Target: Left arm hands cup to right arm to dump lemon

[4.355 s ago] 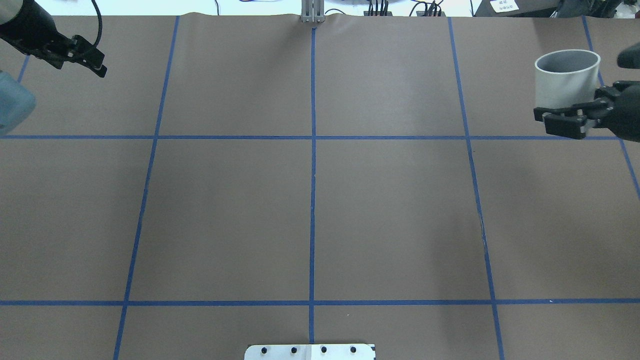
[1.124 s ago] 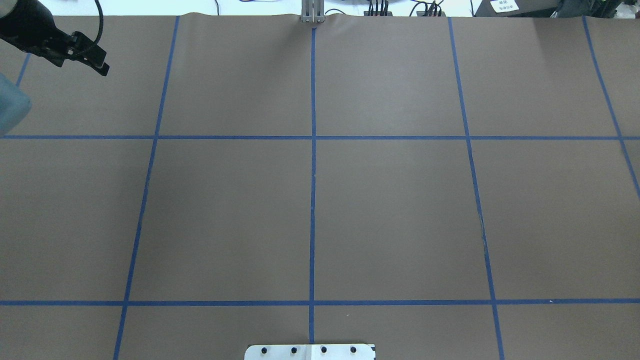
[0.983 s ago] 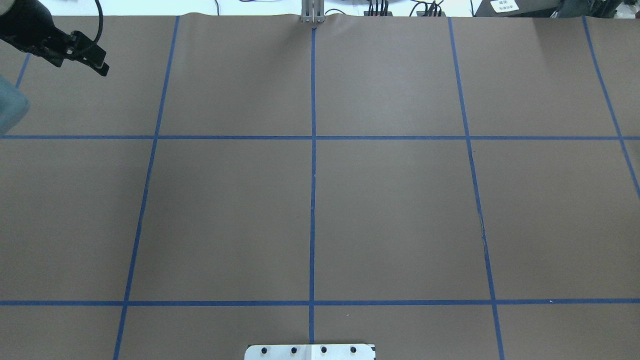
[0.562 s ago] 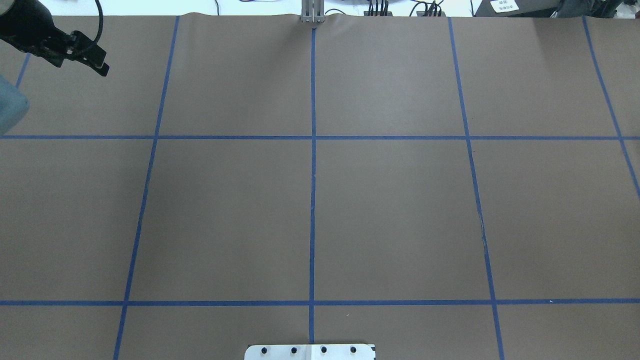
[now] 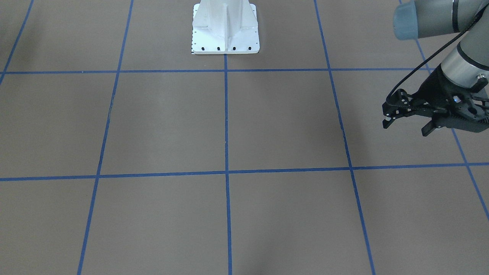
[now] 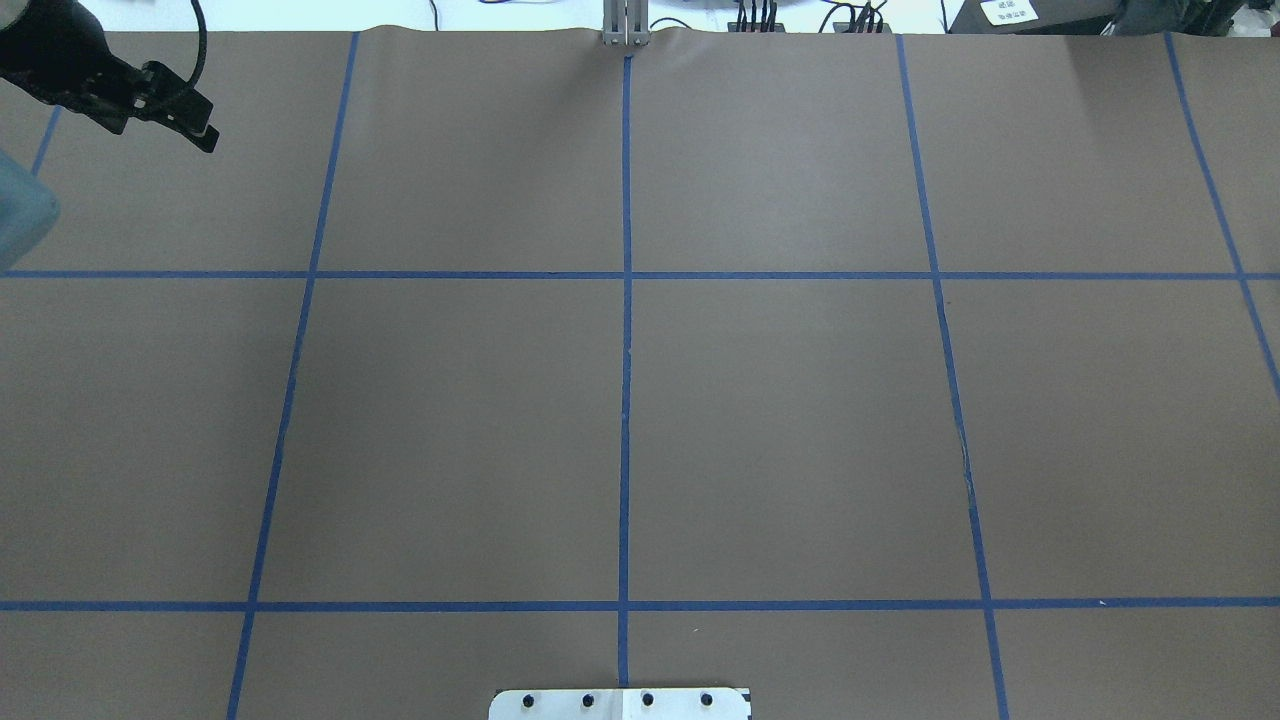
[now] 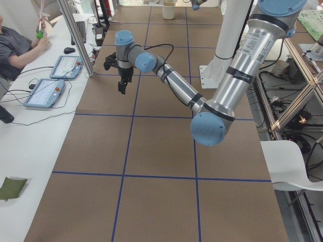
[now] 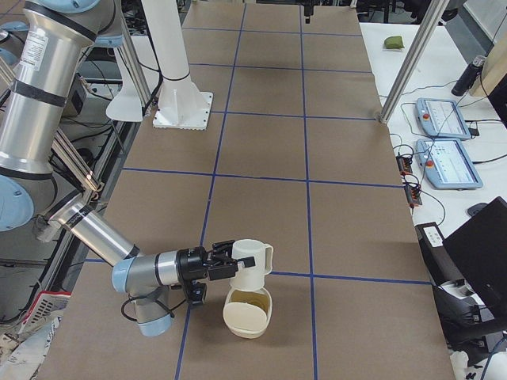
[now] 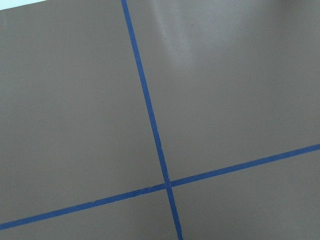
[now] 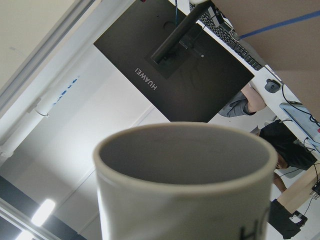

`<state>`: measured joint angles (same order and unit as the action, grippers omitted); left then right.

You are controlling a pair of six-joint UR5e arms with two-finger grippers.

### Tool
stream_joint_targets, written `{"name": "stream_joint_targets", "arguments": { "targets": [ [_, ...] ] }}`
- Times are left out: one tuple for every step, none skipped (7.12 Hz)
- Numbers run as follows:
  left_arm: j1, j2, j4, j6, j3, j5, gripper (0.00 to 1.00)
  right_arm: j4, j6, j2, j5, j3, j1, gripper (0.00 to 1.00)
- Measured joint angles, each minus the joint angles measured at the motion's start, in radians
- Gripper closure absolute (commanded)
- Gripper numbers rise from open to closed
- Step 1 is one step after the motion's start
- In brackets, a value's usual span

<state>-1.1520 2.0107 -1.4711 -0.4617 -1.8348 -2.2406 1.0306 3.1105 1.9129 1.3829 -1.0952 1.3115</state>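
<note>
The cup (image 8: 252,269) hangs upside down directly above a cream bowl (image 8: 245,324) near the right end of the table (image 6: 780,420). Its long axis is tilted well off vertical, with the mouth toward the bowl and the handle (image 8: 268,255) pointing away from the right gripper (image 8: 230,263). That gripper's black fingers lie against the cup's wall, but only 1 side view shows them, so I cannot tell whether they clamp it. The right wrist view shows the grey inside near the rim; deeper in is hidden, and dark letters are cut off at the frame's edge. The bowl's inside looks yellowish, with pieces too small to make out. The left gripper (image 5: 405,128) hovers over the opposite end, its 2 fingers spread apart, holding nothing.
</note>
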Motion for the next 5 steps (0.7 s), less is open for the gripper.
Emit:
{"name": "stream_joint_targets", "arguments": {
  "targets": [
    [0.000,-0.001,0.000,0.000,0.000,0.000,0.00,-0.001,0.001,0.000,-0.001,0.000,0.000,0.81],
    [0.000,-0.001,0.000,0.000,0.000,0.000,0.00,-0.001,-0.007,0.000,0.001,-0.003,0.000,0.81],
    [0.000,-0.001,0.000,0.000,0.000,-0.001,0.00,-0.001,-0.054,-0.004,0.006,-0.014,0.000,0.81],
    [0.000,-0.001,0.000,0.000,0.001,-0.002,0.00,-0.001,-0.177,-0.009,0.019,-0.034,0.000,0.80],
    [0.000,-0.001,0.000,0.000,0.002,-0.003,0.00,-0.004,-0.348,-0.015,0.059,-0.058,-0.001,0.80]
  ]
}}
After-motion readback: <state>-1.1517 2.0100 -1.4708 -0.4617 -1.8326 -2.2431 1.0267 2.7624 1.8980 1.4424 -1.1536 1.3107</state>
